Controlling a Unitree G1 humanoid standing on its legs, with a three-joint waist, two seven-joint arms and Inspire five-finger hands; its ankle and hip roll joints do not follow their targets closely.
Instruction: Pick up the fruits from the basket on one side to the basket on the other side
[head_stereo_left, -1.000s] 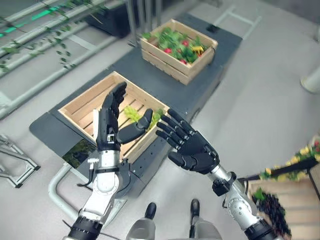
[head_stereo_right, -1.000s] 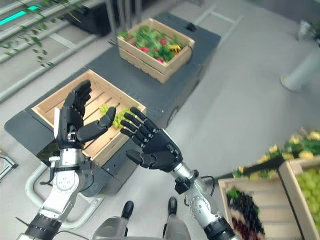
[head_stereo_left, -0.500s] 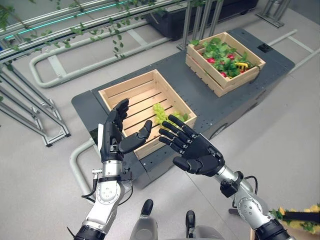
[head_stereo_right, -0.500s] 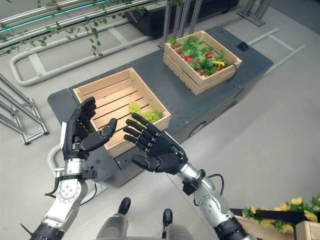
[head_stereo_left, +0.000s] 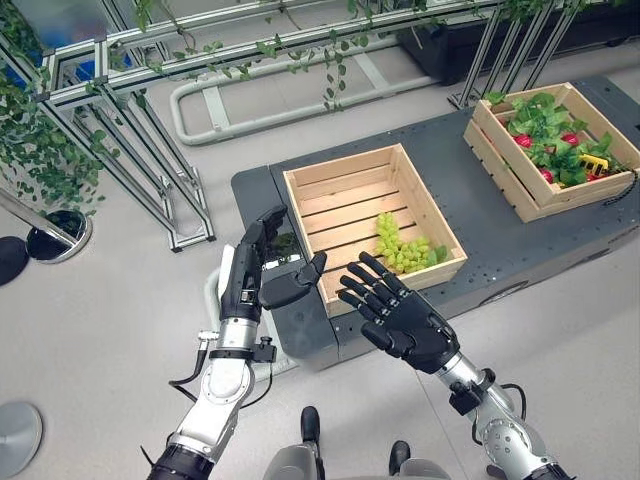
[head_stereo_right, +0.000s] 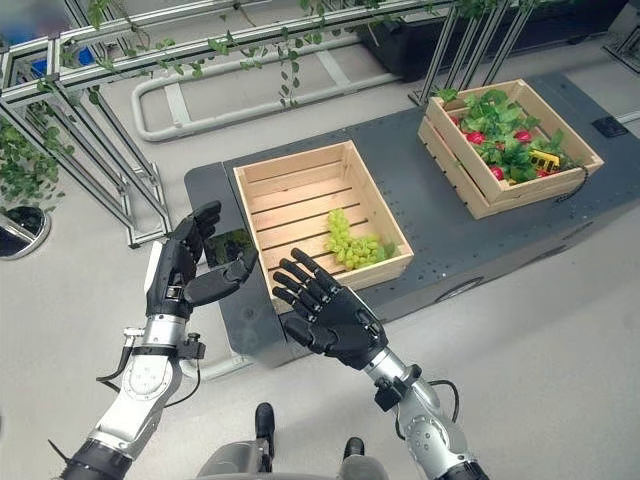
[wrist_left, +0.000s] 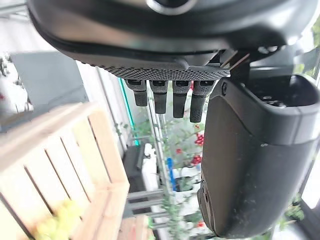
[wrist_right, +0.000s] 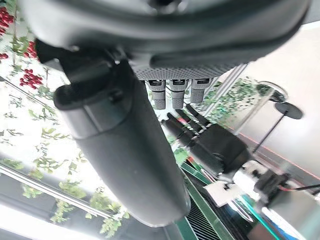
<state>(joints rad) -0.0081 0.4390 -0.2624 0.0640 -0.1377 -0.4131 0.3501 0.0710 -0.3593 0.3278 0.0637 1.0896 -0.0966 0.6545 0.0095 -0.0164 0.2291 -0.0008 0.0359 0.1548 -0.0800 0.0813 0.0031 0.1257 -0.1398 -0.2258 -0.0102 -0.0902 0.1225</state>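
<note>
A bunch of green grapes (head_stereo_left: 402, 247) lies in the near right corner of a slatted wooden crate (head_stereo_left: 330, 184) on a dark platform (head_stereo_left: 470, 215). A second crate (head_stereo_left: 508, 172) at the far right holds green leaves with red and yellow fruits (head_stereo_left: 558, 140). My left hand (head_stereo_left: 258, 280) is raised at the platform's near left corner, fingers straight, palm facing right, empty. My right hand (head_stereo_left: 405, 320) hovers in front of the grape crate, fingers spread, empty. The grapes (wrist_left: 57, 220) and the crate's slats (wrist_left: 60, 160) appear past the left hand in its wrist view.
Metal frames hung with vines (head_stereo_left: 150, 110) stand to the left and behind the platform. A pale tube rail (head_stereo_left: 250, 90) lies on the floor behind it. Grey floor surrounds the platform.
The camera has swung left, so the crates sit further right in view. Both hands stay raised and open, now slightly lower against the grape crate.
</note>
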